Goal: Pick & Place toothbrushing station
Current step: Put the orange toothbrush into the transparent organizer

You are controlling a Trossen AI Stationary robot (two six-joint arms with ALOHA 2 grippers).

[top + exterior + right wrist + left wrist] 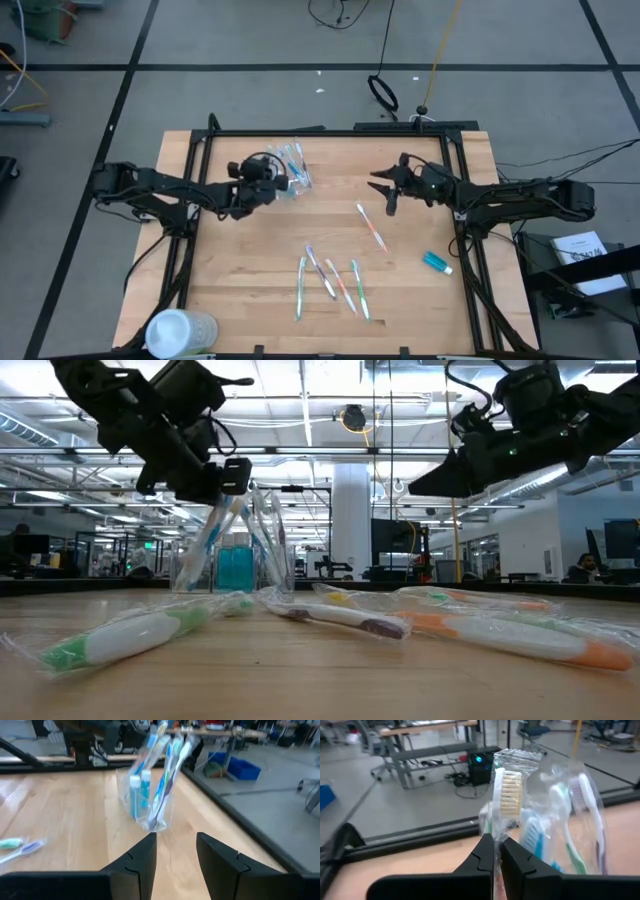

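From above, the clear plastic cup [293, 168] is seen standing near the far edge of the table [250, 280], already holding several toothbrushes. The left gripper [283, 182] is being held just beside it, pinched shut on a wrapped toothbrush [291, 183]. The right gripper [385, 190] is being kept apart, over the table's right half, with its fingers spread and empty. Loose toothbrushes [330, 280] are lying near the front, another [371, 226] is lying mid-table, and a teal toothpaste tube [437, 262] is lying at the right edge.

At table height, the wrapped brush [222, 520] is being carried above the cup [232, 550], tilted down into it.

Past the left wrist, the closed fingertips [492, 851] are seen gripping the brush [506, 790] at the neck, just under the bristles; its crinkly film looks slippery, and the load is judged very light.

Past the right wrist, the parted fingers [142, 855] are seen facing the cup [147, 795]. The cup appears thin and easily tipped, so each stiff, slim handle is best taken mid-length, firmly through the wrap.
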